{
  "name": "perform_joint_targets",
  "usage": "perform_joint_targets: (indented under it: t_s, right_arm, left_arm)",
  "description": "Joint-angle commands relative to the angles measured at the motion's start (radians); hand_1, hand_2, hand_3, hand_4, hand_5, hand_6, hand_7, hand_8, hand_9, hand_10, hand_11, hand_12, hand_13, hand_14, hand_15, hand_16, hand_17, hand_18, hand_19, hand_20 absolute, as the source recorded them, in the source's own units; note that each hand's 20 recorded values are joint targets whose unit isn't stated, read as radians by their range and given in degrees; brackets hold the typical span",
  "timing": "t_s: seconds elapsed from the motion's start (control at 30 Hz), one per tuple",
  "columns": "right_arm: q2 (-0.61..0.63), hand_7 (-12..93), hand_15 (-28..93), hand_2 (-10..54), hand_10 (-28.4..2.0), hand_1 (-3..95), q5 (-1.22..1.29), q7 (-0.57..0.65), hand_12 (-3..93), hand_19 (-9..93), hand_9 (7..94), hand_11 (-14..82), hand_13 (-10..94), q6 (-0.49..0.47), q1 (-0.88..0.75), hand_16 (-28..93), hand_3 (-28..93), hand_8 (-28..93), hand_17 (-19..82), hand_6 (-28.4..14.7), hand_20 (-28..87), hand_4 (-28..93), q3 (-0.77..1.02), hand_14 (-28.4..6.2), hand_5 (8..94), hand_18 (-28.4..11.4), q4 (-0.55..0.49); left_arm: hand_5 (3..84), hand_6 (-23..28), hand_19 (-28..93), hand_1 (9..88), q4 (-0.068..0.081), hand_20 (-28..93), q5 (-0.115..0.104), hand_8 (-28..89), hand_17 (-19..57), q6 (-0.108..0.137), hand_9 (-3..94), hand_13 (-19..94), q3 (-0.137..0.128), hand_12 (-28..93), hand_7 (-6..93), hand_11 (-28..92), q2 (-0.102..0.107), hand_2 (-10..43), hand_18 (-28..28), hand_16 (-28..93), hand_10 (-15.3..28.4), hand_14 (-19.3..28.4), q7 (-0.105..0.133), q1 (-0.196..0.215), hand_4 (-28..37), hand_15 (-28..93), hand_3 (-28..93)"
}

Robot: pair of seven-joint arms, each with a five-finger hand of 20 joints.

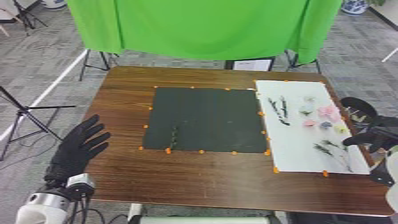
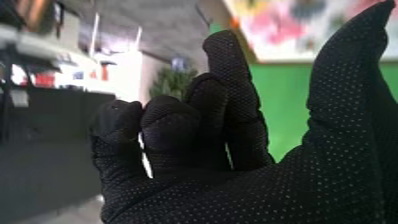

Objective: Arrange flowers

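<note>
Head view: single stem [image 1: 174,137] on black mat [image 1: 218,117], left part; long axis near-to-far, near end at mat's near edge. Left hand [image 1: 73,150] at table's left side, fingers straight, aimed forward. Right hand [image 1: 379,137] by right edge of white sheet [image 1: 291,142], beside pink flowers [image 1: 328,111] and green sprigs [image 1: 323,149].

Right wrist view: right hand [image 2: 258,195] mostly closed, fingers curled inward, thumb apart, nothing gripped; green cloth [image 2: 277,105] beyond.
</note>
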Motion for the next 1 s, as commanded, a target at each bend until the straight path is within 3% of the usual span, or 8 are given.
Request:
perform_joint_targets:
  t_s: [0.03,0.5,0.7,0.77,0.83,0.9,1.0]
  right_arm:
    - [-0.017,29,88,-9.5,-14.9,26.8,0.01,0.004,56.5,90,56.1,67.2,58,-0.02,-0.052,44,64,-10,29,-4.1,58,-28,-0.002,-13.5,61.0,-23.6,0.016]
    - [0.0,30,88,-9.5,-14.7,27.8,-0.019,-0.025,55.4,89,55.9,67.8,58,0.019,0.011,43,63,-11,29,-4.1,58,-28,-0.114,-13.3,60.7,-23.4,0.106]
    - [0.011,33,88,-9.5,-14.1,26.2,0.012,-0.058,55.2,90,57.8,67.9,59,0.082,0.039,42,74,-12,30,-3.1,58,-28,-0.158,-12.8,61.9,-23.2,0.156]
    - [0.01,35,87,-9.5,-12.5,31.8,0.031,-0.071,54.7,90,62.2,67.5,62,0.096,0.044,43,79,-10,32,-0.7,57,-28,-0.163,-11.4,65.6,-22.8,0.172]
    - [0.007,37,87,-9.5,-11.4,37.4,0.056,-0.063,53.8,91,65.9,67.2,65,0.098,0.043,43,76,4,33,0.3,56,-28,-0.161,-10.8,68.7,-22.4,0.178]
    - [0.003,40,86,-9.5,-10.1,44.5,0.096,-0.076,54.8,93,72.0,66.1,68,0.075,0.043,43,76,9,35,1.3,56,-28,-0.151,-9.9,74.5,-22.5,0.181]
    - [-0.005,41,87,-9.5,-9.1,46.2,0.106,-0.096,54.7,93,74.1,66.7,71,0.086,0.03,43,77,10,36,0.9,57,-28,-0.142,-9.4,77.3,-22.5,0.181]
  left_arm:
    - [26.2,3.1,40,26.1,0.004,9,0.002,-11,-9.2,-0.014,22.9,19,-0.002,18,21.5,21,0.003,-5.3,22.8,1,11.4,16.0,-0.012,0.004,-27.2,32,69]
    - [26.2,3.1,41,26.1,0.005,9,0.002,-11,-9.2,-0.013,22.9,19,0.005,18,21.7,21,-0.002,-5.2,22.9,0,11.6,16.1,-0.013,0.001,-27.2,32,69]
    - [26.2,3.1,41,26.1,0.006,9,0.0,-11,-9.2,-0.009,22.9,19,0.009,18,21.7,21,-0.003,-5.1,22.8,0,11.6,16.1,-0.01,0.0,-27.2,32,69]
    - [26.3,3.2,41,26.1,0.006,9,-0.001,-11,-9.2,-0.008,22.9,19,0.009,18,21.8,21,-0.005,-4.9,22.9,0,11.5,16.1,-0.01,0.001,-27.3,32,69]
    - [26.3,3.2,41,26.1,0.008,9,-0.001,-11,-9.2,-0.009,22.9,19,0.011,18,21.7,21,-0.005,-4.8,22.9,0,11.5,16.1,-0.01,-0.002,-27.3,32,69]
    - [26.4,3.3,41,26.1,0.007,9,-0.002,-11,-9.2,-0.006,22.9,19,0.012,18,21.7,21,-0.006,-4.8,22.9,0,11.5,16.1,-0.007,0.002,-27.3,32,69]
    - [26.3,3.2,41,26.0,0.004,9,-0.006,-11,-9.2,-0.003,22.9,19,0.01,18,21.7,22,-0.009,-4.6,22.9,0,11.6,16.1,-0.005,0.009,-27.3,33,69]
